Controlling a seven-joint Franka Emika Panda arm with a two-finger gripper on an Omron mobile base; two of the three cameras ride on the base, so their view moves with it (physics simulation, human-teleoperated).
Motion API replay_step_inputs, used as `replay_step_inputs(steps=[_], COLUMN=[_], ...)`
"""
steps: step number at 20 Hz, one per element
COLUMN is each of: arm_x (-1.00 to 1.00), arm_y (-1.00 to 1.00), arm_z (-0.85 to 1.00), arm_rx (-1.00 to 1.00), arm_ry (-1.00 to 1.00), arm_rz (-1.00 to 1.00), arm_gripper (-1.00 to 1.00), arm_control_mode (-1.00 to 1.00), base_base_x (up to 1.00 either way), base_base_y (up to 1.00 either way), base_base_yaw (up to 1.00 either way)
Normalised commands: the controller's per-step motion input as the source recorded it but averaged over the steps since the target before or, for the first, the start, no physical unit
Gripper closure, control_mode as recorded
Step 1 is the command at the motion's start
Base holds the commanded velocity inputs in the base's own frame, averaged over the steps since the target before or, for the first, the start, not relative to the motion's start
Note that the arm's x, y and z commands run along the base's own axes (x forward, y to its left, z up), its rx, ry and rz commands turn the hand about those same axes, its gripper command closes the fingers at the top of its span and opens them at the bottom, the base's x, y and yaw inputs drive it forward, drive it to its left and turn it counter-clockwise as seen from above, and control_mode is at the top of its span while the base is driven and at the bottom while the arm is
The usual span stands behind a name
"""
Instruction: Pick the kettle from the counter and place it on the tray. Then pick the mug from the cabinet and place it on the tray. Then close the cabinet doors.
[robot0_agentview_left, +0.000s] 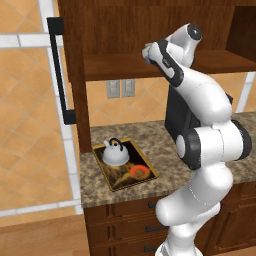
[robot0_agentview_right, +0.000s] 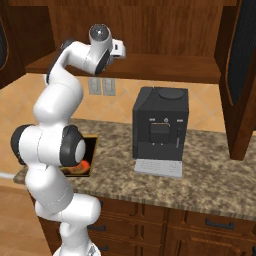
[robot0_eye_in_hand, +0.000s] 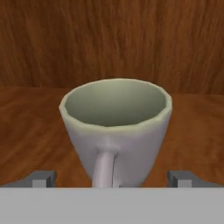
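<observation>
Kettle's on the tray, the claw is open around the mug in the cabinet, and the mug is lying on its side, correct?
Not quite: the hand view shows the mug standing upright on the cabinet shelf, handle toward the open claw. The kettle is on the tray, as you said.

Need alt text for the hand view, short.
A grey-beige mug with a greenish inside stands upright on the wooden shelf of the cabinet, its handle facing the camera. The end effector is open, a fingertip low on either side of the mug.
</observation>
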Motion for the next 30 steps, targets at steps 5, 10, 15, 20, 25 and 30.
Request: replay_step_inputs(steps=[5,10,15,20,25,30], arm_x=[0.17,-0.05,-0.17,0.05,0.08,-0.05], arm_y=[0.00,0.00,0.00,0.00,0.00,0.00], arm_z=[-0.04,-0.07,-0.10,0.00,0.00,0.00], arm_rx=[0.00,0.00,0.00,0.00,0.00,0.00], arm_ry=[0.03,0.00,-0.01,-0.04,-0.02,-0.09], arm_rz=[0.00,-0.03,-0.01,-0.03,-0.02,0.00], arm_gripper=[-1.00,-1.00,-1.00,-1.00,1.00,1.00], arm_control_mode=[-1.00,-1.00,-1.00,-1.00,-1.00,-1.00], base_base_x=[0.00,0.00,0.00,0.00,0.00,0.00], base_base_y=[0.00,0.00,0.00,0.00,0.00,0.00], base_base_yaw=[0.00,0.00,0.00,0.00,0.00,0.00])
